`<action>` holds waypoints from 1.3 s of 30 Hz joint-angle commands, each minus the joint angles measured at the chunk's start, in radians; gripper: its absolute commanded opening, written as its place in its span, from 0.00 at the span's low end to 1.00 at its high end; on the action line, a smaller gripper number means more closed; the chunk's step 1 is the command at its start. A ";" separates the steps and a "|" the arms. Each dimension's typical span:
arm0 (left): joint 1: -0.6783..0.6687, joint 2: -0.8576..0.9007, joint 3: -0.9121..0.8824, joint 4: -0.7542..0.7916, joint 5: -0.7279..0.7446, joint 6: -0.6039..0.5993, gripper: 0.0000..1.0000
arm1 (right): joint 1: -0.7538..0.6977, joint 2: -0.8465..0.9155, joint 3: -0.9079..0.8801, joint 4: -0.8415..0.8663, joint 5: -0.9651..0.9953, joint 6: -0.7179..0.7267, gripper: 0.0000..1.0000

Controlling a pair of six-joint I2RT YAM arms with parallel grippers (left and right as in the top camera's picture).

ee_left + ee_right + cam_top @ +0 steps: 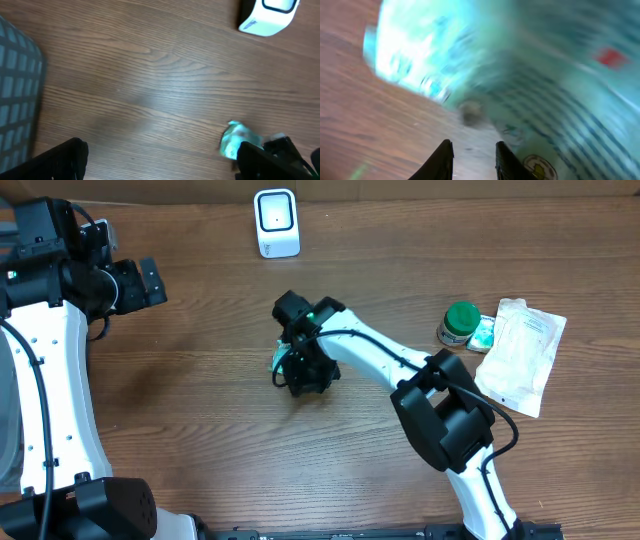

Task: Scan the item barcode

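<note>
Right gripper [474, 159] noses down onto the teal packet [530, 70] at mid-worktop [200, 430]. Its fingers [443, 161] are drawn near together, with a narrow gap between them. Whether they pinch the wrapper I cannot tell, because my wrist picture is a blur of teal and print.

The packet lies just ahead of and beneath the fingertips. I judge that is why the arm comes at it steeply from above: a thin wrapper lying on wood offers little but an edge to nip.

Beyond the gripper, well apart toward the far edge, stands the white scanner [276, 222], where the barcode must be shown. My left gripper [152, 282], jaws wide and empty, hangs far off to the side, out of the path to the scanner.

Only the overhead view gives the layout, including a green-lidded jar [460, 320] and a white pouch [522, 352] well off to the right gripper's right. Only the left wrist view shows the packet's pale end from the side, low on the wood. Only the right wrist view shows printing on the wrapper, though I can make out no barcode.
</note>
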 commanded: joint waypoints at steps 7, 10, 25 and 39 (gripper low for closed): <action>-0.018 0.003 0.001 0.003 0.117 -0.066 0.83 | -0.065 -0.113 0.024 -0.041 0.006 -0.117 0.26; -0.052 0.003 -0.006 0.007 0.117 -0.104 0.57 | -0.093 -0.152 0.069 -0.080 0.006 -0.179 0.26; -0.376 0.003 -0.277 0.243 0.113 -0.372 0.04 | -0.315 -0.227 0.164 -0.134 -0.151 -0.367 0.29; -0.507 0.024 -0.567 0.559 0.041 -0.597 0.04 | -0.294 -0.223 0.128 -0.060 -0.183 -0.304 0.21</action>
